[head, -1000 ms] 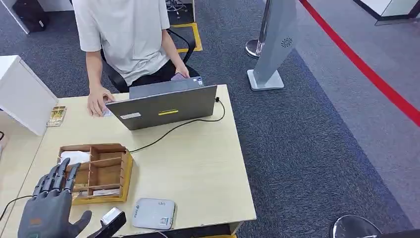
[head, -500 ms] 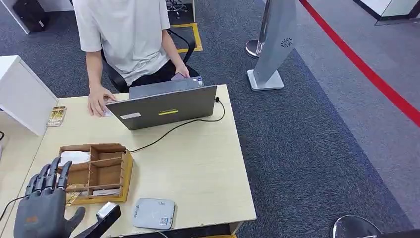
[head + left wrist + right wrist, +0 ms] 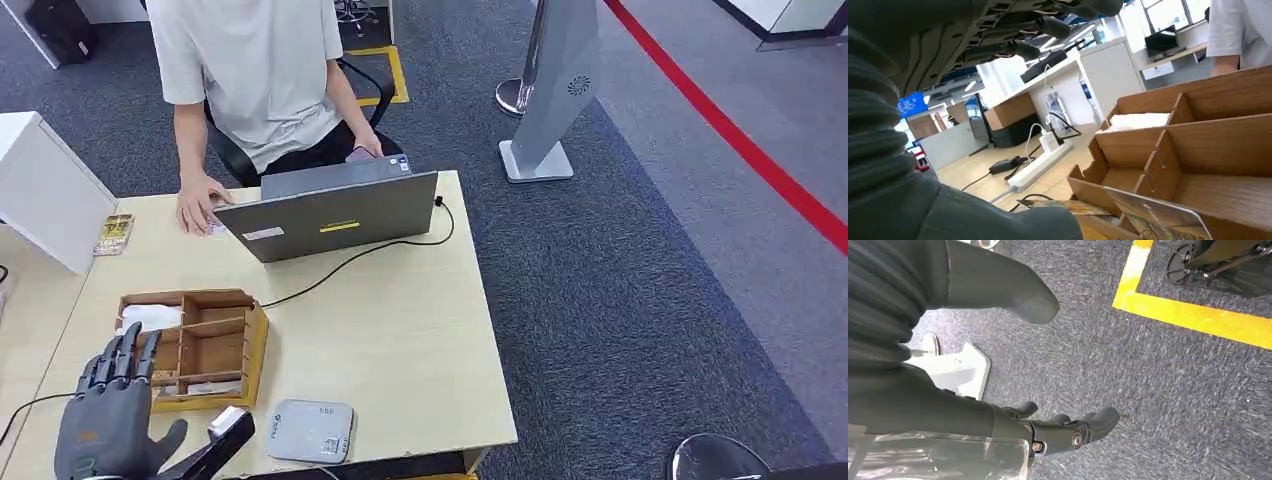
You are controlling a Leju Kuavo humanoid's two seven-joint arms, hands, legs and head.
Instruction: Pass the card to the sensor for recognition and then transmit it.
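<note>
Wooden box with compartments sits on the tabletop at the robot's left, and the card stands tilted at the box's near edge, seen close in the left wrist view. Left hand hovers just beside the box, fingers spread and holding nothing. A grey sensor lies flat near the tabletop's front edge, right of the box. Right hand hangs over grey carpet, its fingers loosely curled with nothing in them. Across the tabletop a person sits behind a laptop.
</note>
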